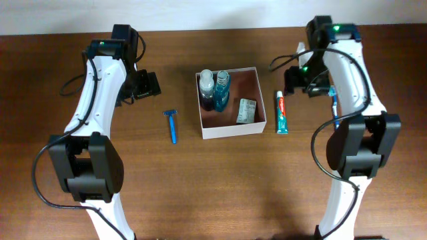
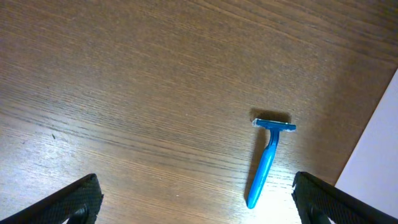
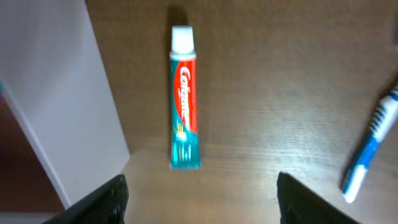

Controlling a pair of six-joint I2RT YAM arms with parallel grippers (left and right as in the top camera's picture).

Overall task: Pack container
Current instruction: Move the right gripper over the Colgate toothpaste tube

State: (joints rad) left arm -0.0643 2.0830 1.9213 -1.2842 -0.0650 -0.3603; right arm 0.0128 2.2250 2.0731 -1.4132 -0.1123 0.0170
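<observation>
The container [image 1: 259, 100], a square white-walled box with a pinkish-brown inside, stands mid-table and holds two blue bottles [image 1: 213, 89] and a small green-and-white carton [image 1: 247, 111]. A blue razor [image 1: 172, 125] lies to its left and a toothpaste tube [image 1: 283, 112] to its right. My left gripper [image 1: 145, 85] hangs open above the wood. In the left wrist view the razor [image 2: 268, 158] lies just inside the right finger [image 2: 323, 199]. My right gripper [image 1: 303, 81] is open and holds nothing. In the right wrist view the toothpaste [image 3: 184, 99] lies ahead of the jaws, beside the container wall [image 3: 62, 93].
A blue-and-white toothbrush [image 3: 370, 146] lies right of the toothpaste, partly under the right arm in the overhead view. The container's white wall [image 2: 379, 162] fills the right edge of the left wrist view. Bare wooden table surrounds the items.
</observation>
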